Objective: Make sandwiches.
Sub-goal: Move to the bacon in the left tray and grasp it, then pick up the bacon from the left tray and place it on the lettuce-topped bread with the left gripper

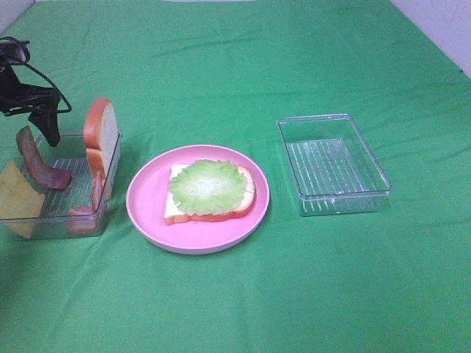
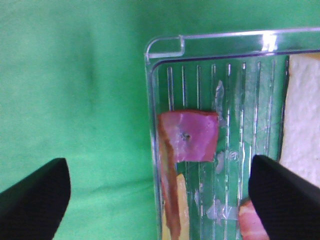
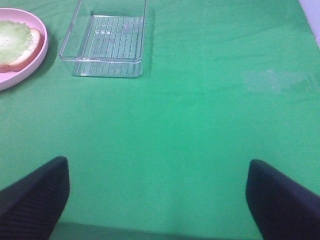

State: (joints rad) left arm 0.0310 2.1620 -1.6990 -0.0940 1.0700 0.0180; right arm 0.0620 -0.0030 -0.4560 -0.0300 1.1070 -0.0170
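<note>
A white bread slice (image 1: 210,202) with an orange-brown crust lies on the round pink plate (image 1: 147,213), with a pale-green lettuce leaf (image 1: 206,185) on top. In the left clear tray (image 1: 110,147), a second bread slice (image 1: 101,136) stands upright, a reddish bacon strip (image 1: 40,165) leans, another bacon piece (image 1: 82,215) lies flat, and a yellow cheese square (image 1: 18,198) rests at the left end. My left gripper (image 1: 45,129) hovers over this tray, open and empty. In the left wrist view the gripper (image 2: 160,200) is above the bacon (image 2: 189,136). My right gripper (image 3: 157,200) is open and empty over bare cloth.
An empty clear tray (image 1: 335,165) stands right of the plate; it also shows in the right wrist view (image 3: 107,40), beside the plate's edge (image 3: 30,65). A green cloth (image 1: 243,294) covers the table. The right arm is outside the exterior high view.
</note>
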